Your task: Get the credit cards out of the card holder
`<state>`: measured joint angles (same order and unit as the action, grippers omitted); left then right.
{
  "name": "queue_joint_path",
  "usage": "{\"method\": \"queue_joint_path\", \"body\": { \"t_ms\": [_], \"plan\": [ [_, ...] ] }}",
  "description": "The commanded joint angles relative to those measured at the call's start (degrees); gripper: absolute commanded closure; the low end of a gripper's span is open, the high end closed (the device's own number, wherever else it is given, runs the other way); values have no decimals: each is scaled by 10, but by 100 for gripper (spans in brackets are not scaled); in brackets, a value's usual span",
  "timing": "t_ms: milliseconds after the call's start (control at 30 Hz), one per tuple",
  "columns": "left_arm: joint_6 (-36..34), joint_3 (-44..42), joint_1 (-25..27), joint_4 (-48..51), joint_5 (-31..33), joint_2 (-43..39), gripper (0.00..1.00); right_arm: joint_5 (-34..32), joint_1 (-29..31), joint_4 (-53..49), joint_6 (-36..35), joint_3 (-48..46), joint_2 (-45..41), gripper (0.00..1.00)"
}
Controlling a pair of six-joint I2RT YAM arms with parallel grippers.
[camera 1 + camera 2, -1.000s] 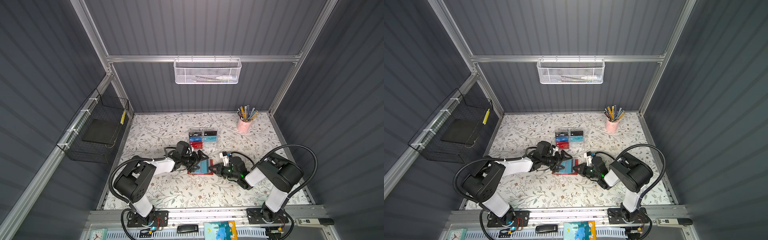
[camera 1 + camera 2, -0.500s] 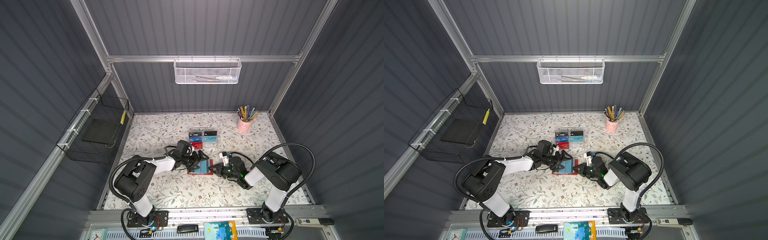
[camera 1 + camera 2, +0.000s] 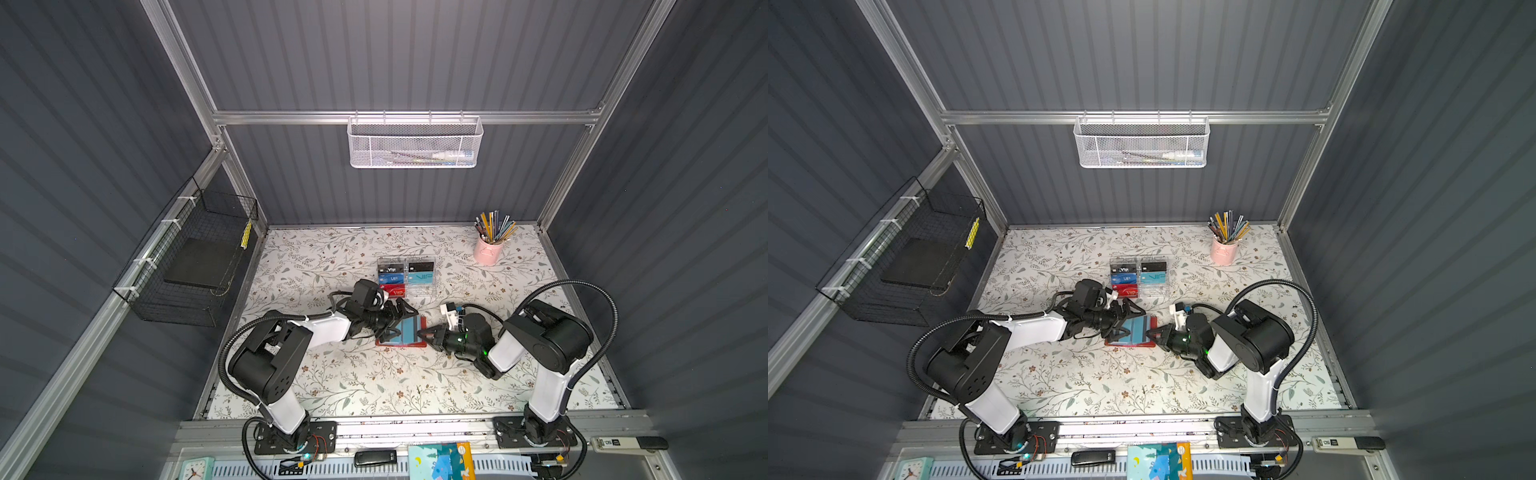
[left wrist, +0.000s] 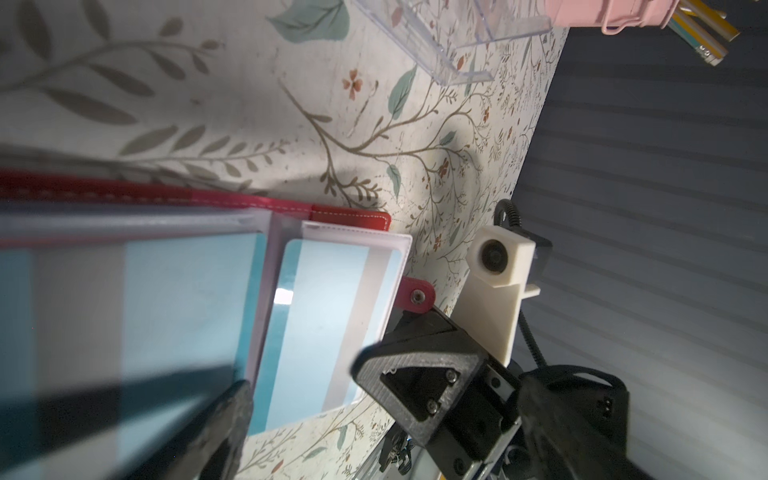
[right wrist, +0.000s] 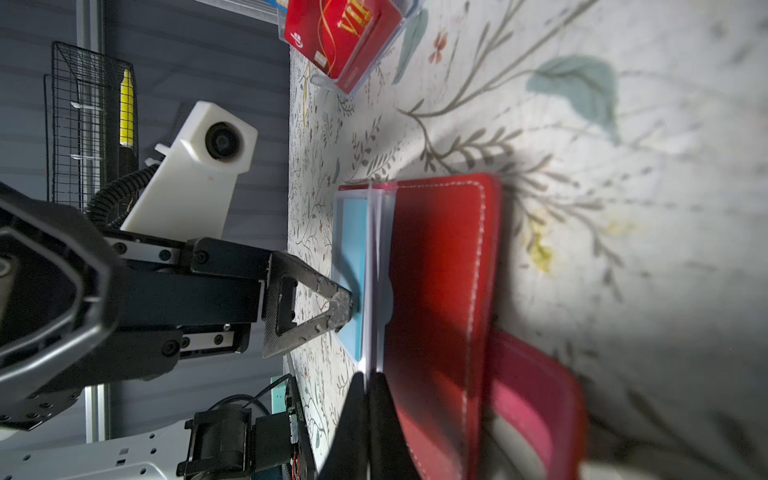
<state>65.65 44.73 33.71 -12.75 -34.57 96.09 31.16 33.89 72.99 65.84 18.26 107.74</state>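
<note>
Red wallet (image 3: 422, 323) lies open mid-table on a floral-print surface (image 3: 374, 382), with grey ribbed walls (image 3: 415, 62) around it; light-blue cards (image 4: 324, 324) sit in its clear sleeves (image 5: 376, 249). Left gripper (image 3: 395, 326) is spread wide over the left page, one fingertip (image 5: 343, 305) at a card; right gripper (image 5: 368, 382) is pinched closed on the sleeves' edge. Clear rack (image 3: 406, 276) behind the wallet holds cards lettered "Vip" and "VIP".

Card holder (image 3: 399, 344) open on the table (image 3: 374, 382), credit cards (image 3: 410, 328) in its sleeves, left gripper (image 3: 395, 324) at its 9 o'clock, right gripper (image 3: 422, 333) at 3 o'clock (on a sleeve edge), card rack (image 3: 406, 276) near at 12, pencil cup (image 3: 488, 251) behind at 1.
</note>
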Motion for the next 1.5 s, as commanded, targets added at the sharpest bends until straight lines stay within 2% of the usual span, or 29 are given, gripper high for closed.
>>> {"method": "queue_joint_path", "body": {
  "t_ms": [0,300,867,1100,1467],
  "plan": [
    [9,-6,3,-6,-5,-15,0,8,-4,42,5,-7,4,100],
    [6,-20,3,-23,-9,-15,0,12,-10,74,5,-14,-3,100],
    [75,-75,8,-163,-32,-5,1,11,-11,66,8,-8,-13,100],
    [112,-110,8,-252,-34,3,10,7,-12,46,7,-3,-18,100],
    [123,-118,8,-285,-34,12,23,10,-14,26,7,5,-8,100]
  ]
}}
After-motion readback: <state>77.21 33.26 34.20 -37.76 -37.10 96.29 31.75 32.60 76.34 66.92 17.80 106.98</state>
